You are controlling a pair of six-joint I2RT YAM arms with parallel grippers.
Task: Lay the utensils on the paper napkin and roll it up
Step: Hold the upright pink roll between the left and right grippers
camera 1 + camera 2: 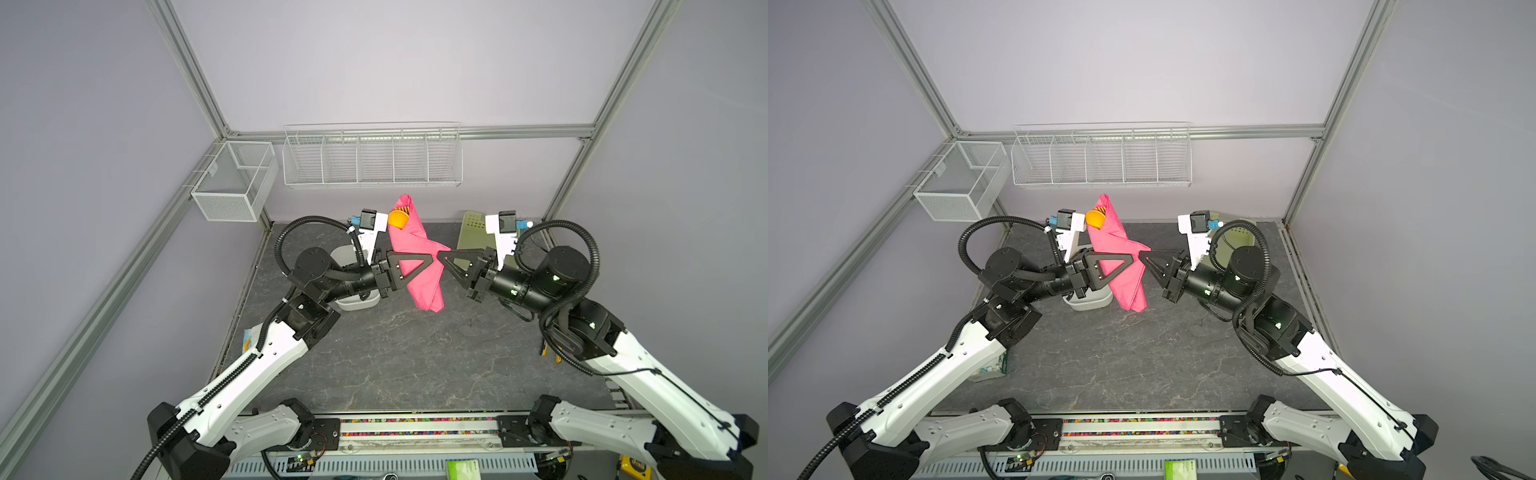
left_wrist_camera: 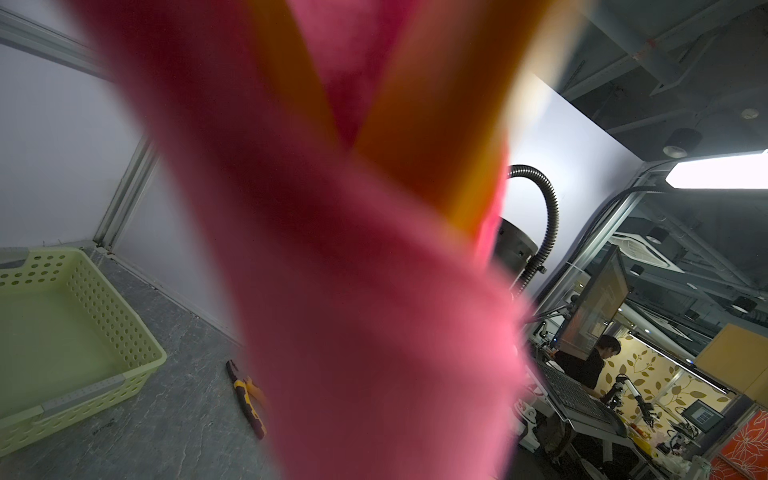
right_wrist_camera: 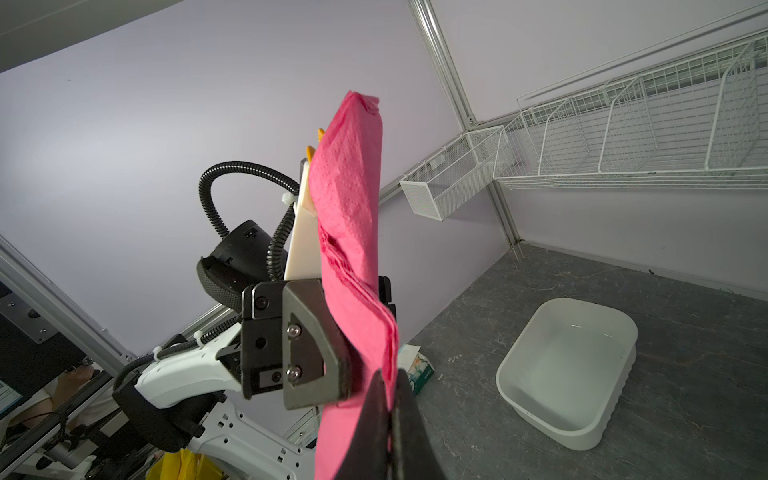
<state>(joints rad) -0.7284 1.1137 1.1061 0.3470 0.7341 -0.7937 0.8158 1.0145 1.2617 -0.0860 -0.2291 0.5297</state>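
The left jaws pinch the rolled paper napkin (image 1: 409,239) at its middle, above the tabletop (image 1: 395,357); the right jaws are pressed together on its loose flap. The spoon (image 1: 397,218) sticks out on top. If the flap tears or the roll loosens, the utensils (image 2: 432,137) may slide out.

- Pink-red paper napkin (image 3: 353,199): thin matt paper, embossed with fine dots, softly creased.
- Slim orange plastic utensils (image 1: 397,218), poking from the napkin's top: smooth, faintly glossy.
- Left hand (image 1: 431,257) at the napkin's middle: matt dark-grey plastic fingers (image 3: 309,345) with shiny metal screws.
- Dark grey counter (image 1: 395,353) below the napkin: matt, stone-like, with pale veining.
- White rectangular plastic tub (image 3: 598,432) left of the napkin: smooth, slight sheen, ribbed side.
- Pale green perforated plastic basket (image 2: 108,311) right of the napkin: matt.
- White wire rack (image 1: 372,160) behind the napkin: coated metal.
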